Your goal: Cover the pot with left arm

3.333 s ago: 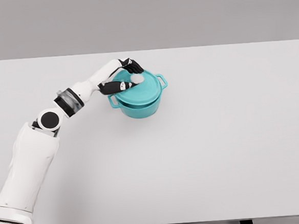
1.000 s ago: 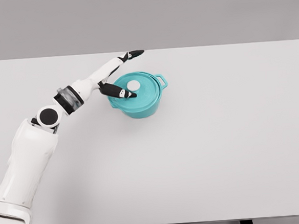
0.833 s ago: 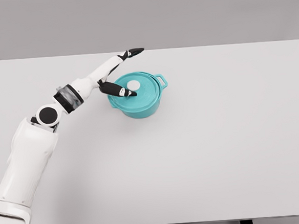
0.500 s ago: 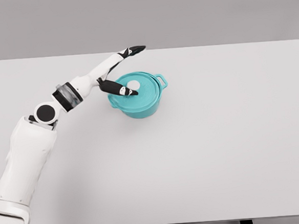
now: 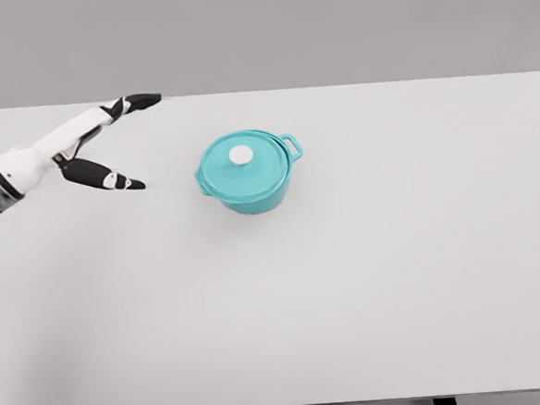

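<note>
Left hand (image 5: 99, 145) hangs at the far left above the bench (image 5: 369, 288) with fingers spread and nothing held, well apart from the teal two-handled pot (image 5: 248, 178), whose matching lid (image 5: 244, 163) with a white knob (image 5: 240, 154) sits on top.

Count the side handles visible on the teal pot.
2. One handle sticks out at the pot's upper right; the other handle shows at its left edge. The lid sits on top.
</note>
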